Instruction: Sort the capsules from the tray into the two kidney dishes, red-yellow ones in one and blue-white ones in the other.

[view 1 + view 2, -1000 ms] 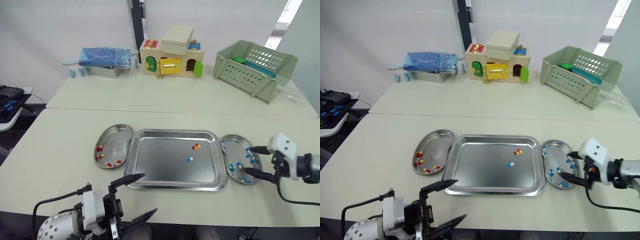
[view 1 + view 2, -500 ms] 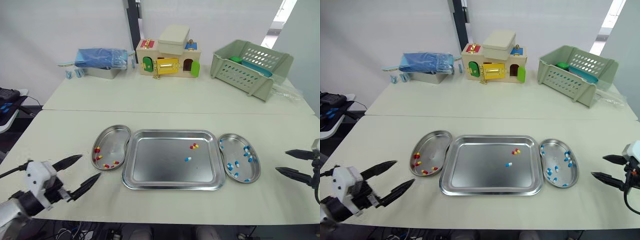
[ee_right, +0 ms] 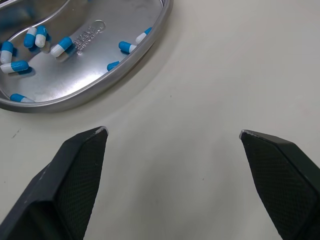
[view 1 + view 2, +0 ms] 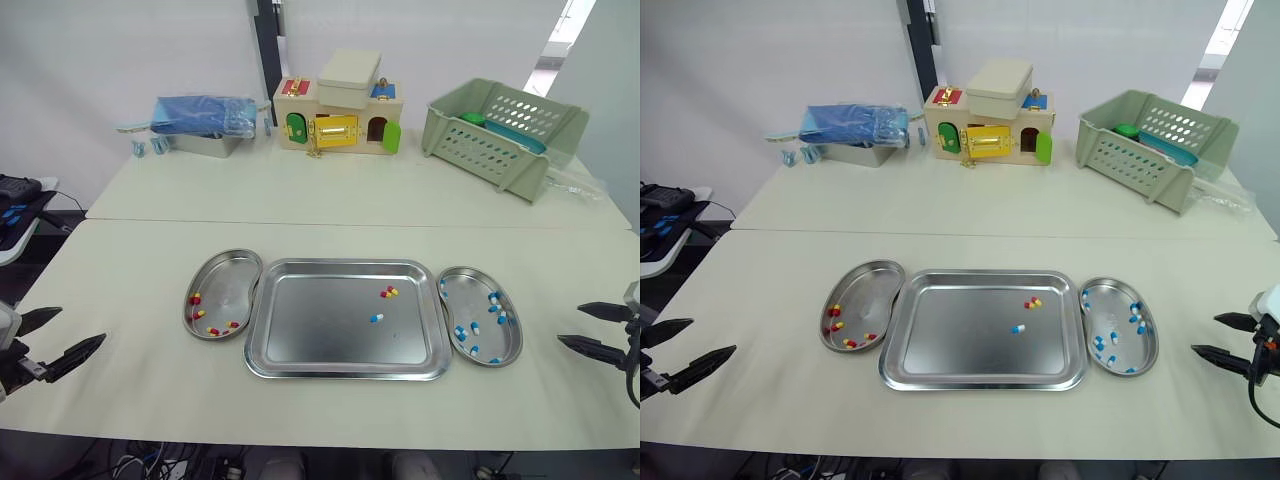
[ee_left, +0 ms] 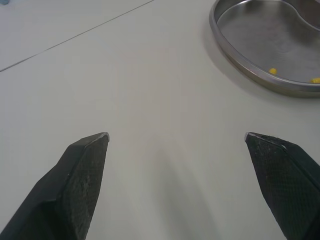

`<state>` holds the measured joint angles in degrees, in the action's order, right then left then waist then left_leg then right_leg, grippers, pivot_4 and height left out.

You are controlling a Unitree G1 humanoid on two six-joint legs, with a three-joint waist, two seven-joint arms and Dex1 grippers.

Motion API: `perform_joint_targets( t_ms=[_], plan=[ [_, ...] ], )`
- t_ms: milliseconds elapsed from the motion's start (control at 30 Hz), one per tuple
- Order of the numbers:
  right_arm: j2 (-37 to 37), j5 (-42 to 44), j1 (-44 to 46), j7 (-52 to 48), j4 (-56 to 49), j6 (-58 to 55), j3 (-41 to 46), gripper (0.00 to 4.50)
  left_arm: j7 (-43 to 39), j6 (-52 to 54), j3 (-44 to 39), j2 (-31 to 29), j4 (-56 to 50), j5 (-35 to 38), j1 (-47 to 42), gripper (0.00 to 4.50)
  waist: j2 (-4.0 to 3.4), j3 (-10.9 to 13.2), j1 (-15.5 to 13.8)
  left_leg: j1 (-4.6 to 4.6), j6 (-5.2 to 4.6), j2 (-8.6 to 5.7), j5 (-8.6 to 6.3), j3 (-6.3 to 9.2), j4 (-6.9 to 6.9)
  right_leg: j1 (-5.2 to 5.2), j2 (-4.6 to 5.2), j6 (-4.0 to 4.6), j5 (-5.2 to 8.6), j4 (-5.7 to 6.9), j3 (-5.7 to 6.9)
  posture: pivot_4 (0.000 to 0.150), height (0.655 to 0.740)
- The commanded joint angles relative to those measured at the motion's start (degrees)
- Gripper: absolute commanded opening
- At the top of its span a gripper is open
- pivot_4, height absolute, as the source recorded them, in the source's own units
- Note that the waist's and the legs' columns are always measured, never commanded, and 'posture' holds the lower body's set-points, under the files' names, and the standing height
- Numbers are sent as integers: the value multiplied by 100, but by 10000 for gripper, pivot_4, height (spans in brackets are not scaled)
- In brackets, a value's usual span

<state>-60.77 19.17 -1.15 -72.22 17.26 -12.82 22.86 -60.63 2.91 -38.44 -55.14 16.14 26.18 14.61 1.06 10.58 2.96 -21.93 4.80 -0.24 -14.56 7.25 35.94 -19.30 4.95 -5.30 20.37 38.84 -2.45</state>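
A steel tray (image 4: 300, 340) lies mid-table and holds two red-yellow capsules (image 4: 388, 292) and one blue-white capsule (image 4: 376, 318). The left kidney dish (image 4: 231, 271) holds several red-yellow capsules (image 4: 214, 329). Inside the right kidney dish (image 4: 471, 280) lie several blue-white capsules (image 4: 466, 334) (image 3: 60, 46). My left gripper (image 4: 52, 336) is open and empty at the table's left edge, well clear of the left dish (image 5: 260, 75). Open and empty too, my right gripper (image 4: 592, 327) hovers over bare table just right of the right dish (image 3: 95, 75).
At the back stand a blue-lidded metal box (image 4: 203, 123), a wooden toy house (image 4: 340, 116) and a green plastic basket (image 4: 503, 133). A seam between two tabletops (image 4: 360, 224) runs across behind the tray.
Both arms have drawn back from the tray area toward the table's outer edges; the left gripper went farthest left. The capsules have stayed where they were.
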Motion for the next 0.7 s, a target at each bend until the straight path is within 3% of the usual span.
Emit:
perform_joint_targets(
  t_ms=[33, 267, 467, 567, 700],
  plan=[
    [-50, 37, 21, -29, -13, 110, 84, 44689, -155, -209, 9, -140, 239, -117, -188, 45000, 0, 0, 6, 0, 0, 1, 0, 0, 0, 0, 0, 0, 0, 1, 0, 1500, 7400],
    [-34, 30, -44, -40, -29, 157, 73, 44689, -687, -493, 195, -74, 495, -137, -412, 45000, -1, 0, 22, 0, 0, 0, 0, 0, 1, -1, 0, 0, 0, 3, 0, 1500, 7400],
    [10, 150, -98, -169, -243, 263, 111, 44689, -1549, -819, 395, 583, -799, 268, 469, 45000, -2, 0, 26, -1, 0, 1, 0, -7, 1, -2, 2, 0, 0, 2, -7, 1500, 7400],
    [-2, 360, -136, -254, -777, 38, 174, 44689, -1941, -993, 533, 889, -1348, 478, 856, 45000, -3, 0, 37, 2, 0, 4, 0, -10, 1, -2, 1, 0, 0, 4, -9, 1500, 7400],
    [0, 879, -328, -236, -2224, -649, 160, 44689, -2122, -1363, 824, 1364, -1846, 615, 1010, 45000, -6, -2, 11, 3, 0, 4, 0, -7, 6, 2, 1, 0, 0, 7, -6, 1500, 7400]
  ],
)
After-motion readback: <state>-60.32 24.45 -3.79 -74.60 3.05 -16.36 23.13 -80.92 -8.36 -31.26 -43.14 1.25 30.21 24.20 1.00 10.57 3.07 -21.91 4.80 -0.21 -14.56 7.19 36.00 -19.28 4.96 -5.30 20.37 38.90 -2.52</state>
